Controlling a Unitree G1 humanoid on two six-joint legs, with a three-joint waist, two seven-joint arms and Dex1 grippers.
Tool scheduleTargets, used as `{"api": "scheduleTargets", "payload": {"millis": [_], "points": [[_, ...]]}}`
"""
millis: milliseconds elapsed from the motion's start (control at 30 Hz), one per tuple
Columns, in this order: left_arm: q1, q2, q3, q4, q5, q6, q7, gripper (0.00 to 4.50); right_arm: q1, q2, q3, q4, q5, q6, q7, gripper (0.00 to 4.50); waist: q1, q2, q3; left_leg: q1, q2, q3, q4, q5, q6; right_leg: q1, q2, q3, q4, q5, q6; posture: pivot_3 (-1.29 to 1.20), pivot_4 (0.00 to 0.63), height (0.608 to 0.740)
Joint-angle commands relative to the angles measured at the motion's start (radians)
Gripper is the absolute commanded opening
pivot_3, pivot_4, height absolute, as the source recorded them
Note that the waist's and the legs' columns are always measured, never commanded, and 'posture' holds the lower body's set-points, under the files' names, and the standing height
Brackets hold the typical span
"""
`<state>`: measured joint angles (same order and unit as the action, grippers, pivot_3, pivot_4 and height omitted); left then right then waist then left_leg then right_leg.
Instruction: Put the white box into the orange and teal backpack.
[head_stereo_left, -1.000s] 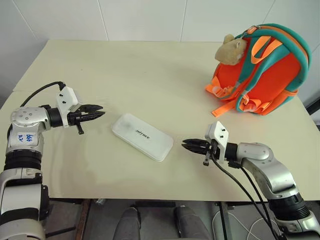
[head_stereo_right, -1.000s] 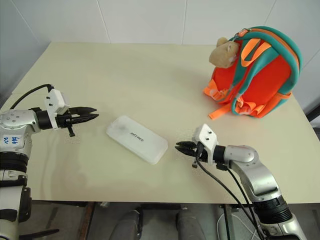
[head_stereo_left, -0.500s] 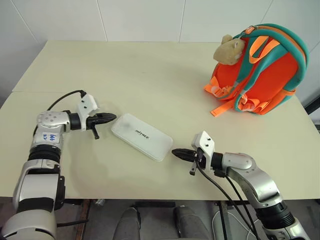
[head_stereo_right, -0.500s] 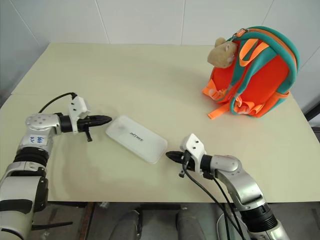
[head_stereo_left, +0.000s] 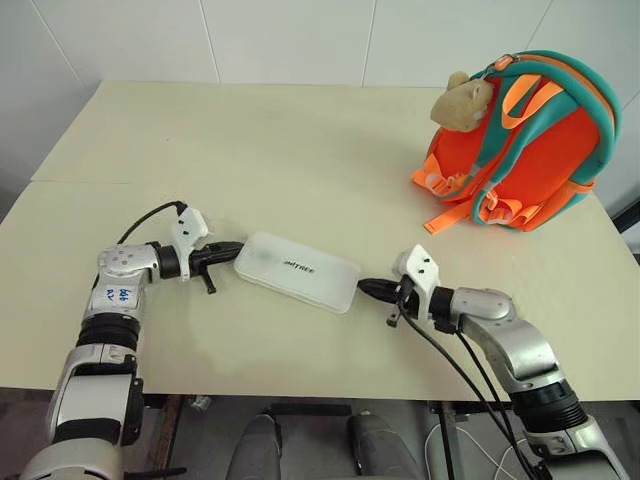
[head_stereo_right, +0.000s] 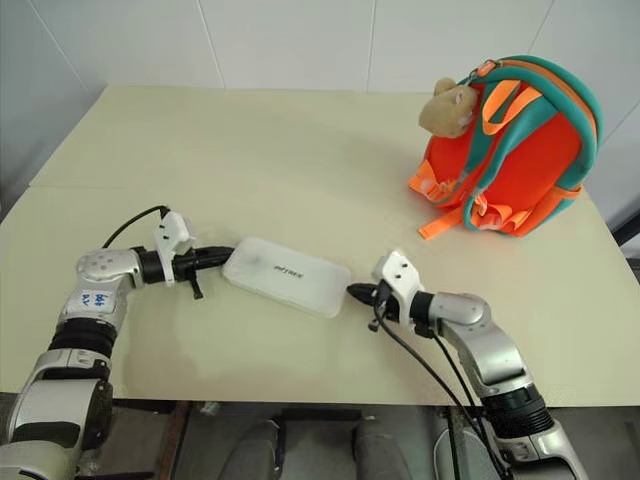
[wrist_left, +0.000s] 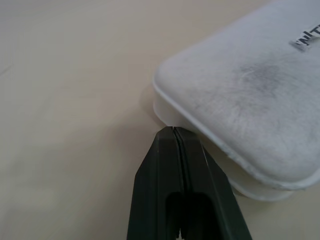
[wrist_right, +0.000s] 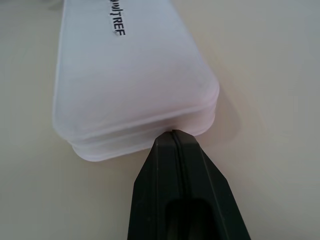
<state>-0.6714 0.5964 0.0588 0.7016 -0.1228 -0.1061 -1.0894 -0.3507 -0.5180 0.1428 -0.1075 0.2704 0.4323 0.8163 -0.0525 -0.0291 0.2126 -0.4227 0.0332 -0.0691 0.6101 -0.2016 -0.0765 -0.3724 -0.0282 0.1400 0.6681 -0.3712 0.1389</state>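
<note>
So from my seat I've got the pale cream surface (head_stereo_left: 300, 150) filling most of the head camera. Biggest thing on it is the orange and teal backpack (head_stereo_left: 520, 140), standing upright well away from the white box, off toward the far right corner, with a tan plush toy (head_stereo_left: 462, 100) hanging at its upper left and its orange strap ends trailing onto the surface toward the box.

The white box (head_stereo_left: 298, 271) lies flat, closer to the near edge than the backpack, lid side up with the small dark lettering readable in the middle. It's nowhere near inside the backpack, just sitting out in the open.

Both arms are pinching in on the box from its two short ends. The left gripper (head_stereo_left: 236, 249) has its fingers (wrist_left: 175, 175) pressed fully together, nothing between them, and the tip sits right against the box's left end at the seam; the wrist camera shows it touching or as good as. The right gripper (head_stereo_left: 366, 289) is the same deal: fingers (wrist_right: 175, 175) closed on nothing, tip butted up to the box's right end, right at the lower edge of the case.
</note>
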Motion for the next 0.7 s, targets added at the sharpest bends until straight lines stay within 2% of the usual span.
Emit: {"api": "scheduleTargets", "payload": {"millis": [33, 300, 633, 700], "points": [[0.052, -0.036, -0.026, -0.159, -0.042, 0.048, -0.017, 0.03, -0.032, -0.026, -0.033, 0.006, 0.010, -0.050, 0.045, 0.00, 0.000, 0.000, 0.000, 0.000, 0.000, 0.000, 0.000, 0.000, 0.000, 0.000, 0.000, 0.000, 0.000, 0.000, 0.000, 0.00, 0.150, 0.740], [0.156, -0.075, -0.041, -0.388, -0.069, 0.202, 0.023, 0.03, -0.049, -0.071, -0.055, 0.092, -0.013, -0.097, 0.102, 0.00, -0.001, 0.000, 0.000, 0.000, 0.000, 0.000, 0.000, 0.000, 0.000, 0.001, 0.000, 0.000, 0.000, 0.000, 0.000, 0.00, 0.150, 0.740], [0.206, -0.050, -0.040, -0.492, -0.066, 0.313, 0.064, 0.03, -0.072, -0.072, -0.067, 0.175, -0.037, -0.112, 0.130, 0.00, -0.002, 0.000, 0.000, 0.001, 0.000, 0.000, 0.001, 0.000, 0.000, 0.002, 0.000, 0.000, -0.002, 0.001, 0.001, 0.00, 0.150, 0.740], [0.209, -0.035, -0.033, -0.496, -0.046, 0.329, 0.097, 0.42, -0.090, -0.071, -0.082, 0.205, -0.046, -0.112, 0.112, 0.37, -0.003, 0.000, 0.000, 0.001, 0.000, 0.000, 0.001, 0.000, 0.000, 0.002, 0.000, 0.000, -0.002, 0.001, 0.001, 0.00, 0.150, 0.740]]}}
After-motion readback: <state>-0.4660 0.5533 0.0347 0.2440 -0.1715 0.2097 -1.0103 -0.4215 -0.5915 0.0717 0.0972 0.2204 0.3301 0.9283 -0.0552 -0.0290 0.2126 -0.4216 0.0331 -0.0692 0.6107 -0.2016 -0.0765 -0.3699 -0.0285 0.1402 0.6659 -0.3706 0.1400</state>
